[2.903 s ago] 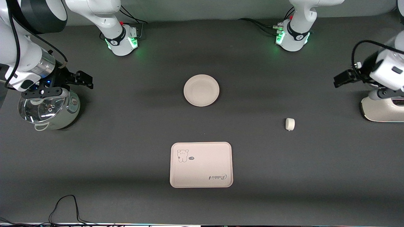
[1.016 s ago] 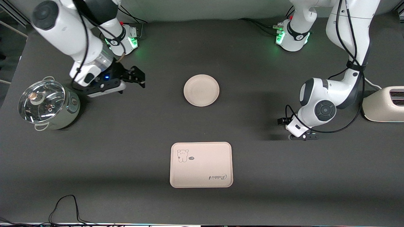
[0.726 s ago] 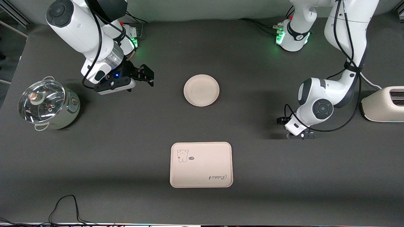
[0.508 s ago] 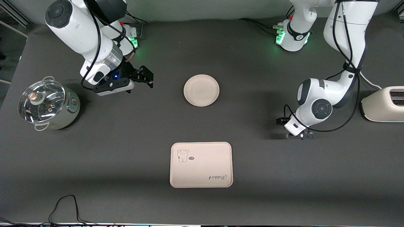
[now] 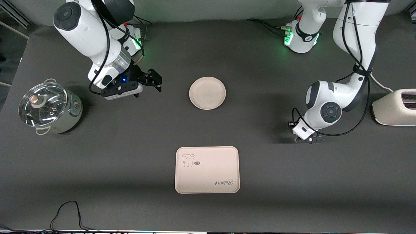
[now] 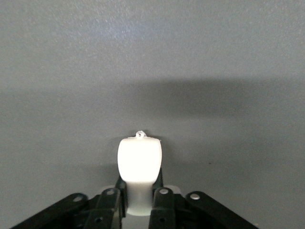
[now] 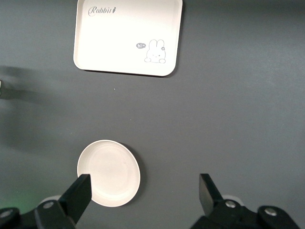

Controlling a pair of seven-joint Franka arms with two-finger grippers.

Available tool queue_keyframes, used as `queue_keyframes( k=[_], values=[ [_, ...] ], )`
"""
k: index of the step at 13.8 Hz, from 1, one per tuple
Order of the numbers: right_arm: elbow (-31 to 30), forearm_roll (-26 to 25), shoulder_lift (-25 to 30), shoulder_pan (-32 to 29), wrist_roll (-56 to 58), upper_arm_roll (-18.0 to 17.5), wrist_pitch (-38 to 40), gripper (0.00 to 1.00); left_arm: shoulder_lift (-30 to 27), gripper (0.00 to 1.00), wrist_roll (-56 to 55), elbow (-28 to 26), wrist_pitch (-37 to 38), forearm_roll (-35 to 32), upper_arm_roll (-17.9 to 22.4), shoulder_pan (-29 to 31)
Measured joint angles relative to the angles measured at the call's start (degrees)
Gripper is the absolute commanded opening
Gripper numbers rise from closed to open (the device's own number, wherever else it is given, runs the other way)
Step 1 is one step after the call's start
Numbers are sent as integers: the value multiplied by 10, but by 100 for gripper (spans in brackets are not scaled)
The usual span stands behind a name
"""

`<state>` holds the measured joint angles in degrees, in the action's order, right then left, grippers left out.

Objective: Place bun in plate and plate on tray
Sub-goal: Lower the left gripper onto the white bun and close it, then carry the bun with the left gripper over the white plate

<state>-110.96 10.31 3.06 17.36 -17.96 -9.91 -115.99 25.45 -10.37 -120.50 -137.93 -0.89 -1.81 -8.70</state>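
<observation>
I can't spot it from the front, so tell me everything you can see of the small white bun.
The small, smooth white bun shows only in the left wrist view: a rounded lump with a tiny nub at its tip, pinched at its narrower end between the left gripper's black fingers. The left arm hides it in the front view.

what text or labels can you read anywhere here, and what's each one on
"Rabbit" in script, on the tray, at one corner.
"hi~" in a small dark speech bubble beside the cartoon rabbit on the same tray; tiny, so this reading is tentative.
The plate, bun, pot and toaster show no readable text.
</observation>
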Motion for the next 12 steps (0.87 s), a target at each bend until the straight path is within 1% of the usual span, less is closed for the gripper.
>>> queue_keyframes(
  k=[1, 2, 5, 8, 10, 12],
  values=[
    [0, 0, -1, 0, 0, 0, -1, 100, -3, 0, 0, 7, 7, 0, 0, 0],
    [0, 0, -3, 0, 0, 0, -1, 100, -11, 0, 0, 21, 33, 0, 0, 0],
    [0, 0, -7, 2, 0, 0, -4, 100, -50, 0, -1, 82, 152, 1, 1, 0],
    [0, 0, -9, 5, 0, -1, -7, 100, -96, 0, -5, 161, 291, 2, -1, 0],
    [0, 0, -9, 5, 0, 1, -7, 100, -114, 0, -21, 219, 373, 5, -14, -1],
    [0, 0, -9, 5, 0, 1, -7, 100, -120, 0, -62, 273, 427, 6, -46, -3]
  ],
)
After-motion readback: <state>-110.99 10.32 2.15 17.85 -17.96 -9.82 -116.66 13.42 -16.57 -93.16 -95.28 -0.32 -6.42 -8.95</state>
